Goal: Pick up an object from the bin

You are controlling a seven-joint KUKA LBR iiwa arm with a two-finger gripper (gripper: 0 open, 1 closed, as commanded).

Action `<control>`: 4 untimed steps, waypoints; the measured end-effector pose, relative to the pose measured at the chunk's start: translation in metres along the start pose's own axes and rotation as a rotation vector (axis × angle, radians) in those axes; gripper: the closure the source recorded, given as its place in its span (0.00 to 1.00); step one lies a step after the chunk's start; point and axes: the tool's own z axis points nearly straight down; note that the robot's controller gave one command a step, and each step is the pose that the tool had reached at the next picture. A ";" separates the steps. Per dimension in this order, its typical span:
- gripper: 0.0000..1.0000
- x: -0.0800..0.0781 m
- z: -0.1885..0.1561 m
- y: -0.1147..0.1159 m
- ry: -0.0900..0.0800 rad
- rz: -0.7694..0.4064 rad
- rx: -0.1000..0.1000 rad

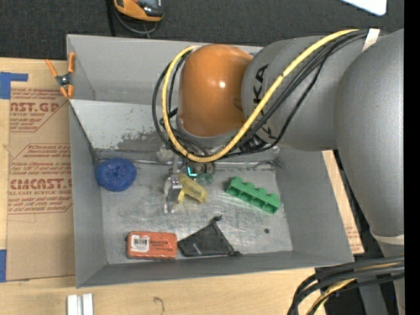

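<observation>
The arm (315, 90), its orange wrist cover (213, 90) foremost, reaches in from the right and hangs over the middle of the grey bin (85, 195). The hand (182, 186) sits low, close to the bin floor, just under that cover. Whether it is spread or pressed together I cannot tell.

Five things lie on the floor:
- a green ridged block (252, 196) to the right;
- an orange-red flat box (152, 245) with a white label, by the near wall;
- a black wedge (207, 241) beside it;
- a blue ball (116, 174) at the left;
- a small yellow piece (193, 190).

The yellow piece matters most. It lies right against the hand, on the side toward the green block, with its long axis slanting down to the right. It is likely the target.
</observation>
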 end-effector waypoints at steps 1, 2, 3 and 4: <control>0.00 -0.002 -0.004 -0.001 -0.007 0.001 -0.001; 0.00 -0.005 0.028 -0.040 -0.011 0.000 -0.002; 0.00 -0.013 0.045 -0.073 -0.007 -0.182 0.001; 1.00 -0.032 0.091 -0.101 0.019 0.157 -0.002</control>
